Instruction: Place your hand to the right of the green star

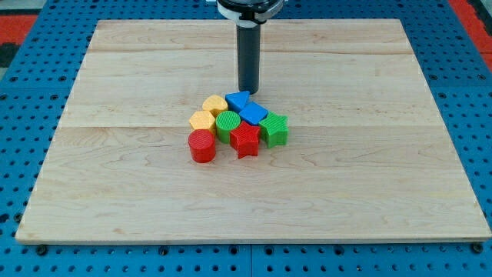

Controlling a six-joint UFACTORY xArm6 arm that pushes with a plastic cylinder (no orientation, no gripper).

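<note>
- Near the board's (115, 192) middle, slightly toward the view's top: a tight cluster of eight blocks, most touching a neighbour.
- At the cluster's right edge: green star (275, 129), touching or nearly touching the red star (246, 140) on its left and the blue cube (253, 115) above-left.
- Left of the red star: green cylinder (227, 124) — round top, ribbed surface.
- At the cluster's bottom left: red cylinder (202, 145), upright, just beside the green cylinder.
- Along the left side: two yellow blocks, one lower (202, 121) and one higher (214, 105), shapes hard to make out — roughly hexagonal or rounded.
- At the cluster's top: blue triangle-like block (239, 100), touching the blue cube below-right.
- Directly above that blue block: my tip (248, 91), at the end of the dark upright rod (248, 58), just at the block's far edge; touching or not — cannot tell.
- Relative to the green star: tip up and to the left, well off its right side, with the blue blocks between.
- No gripper on this arm, only the rod, so nothing held and no open or closed state to tell.
- Around the board: blue perforated table (31, 77).
</note>
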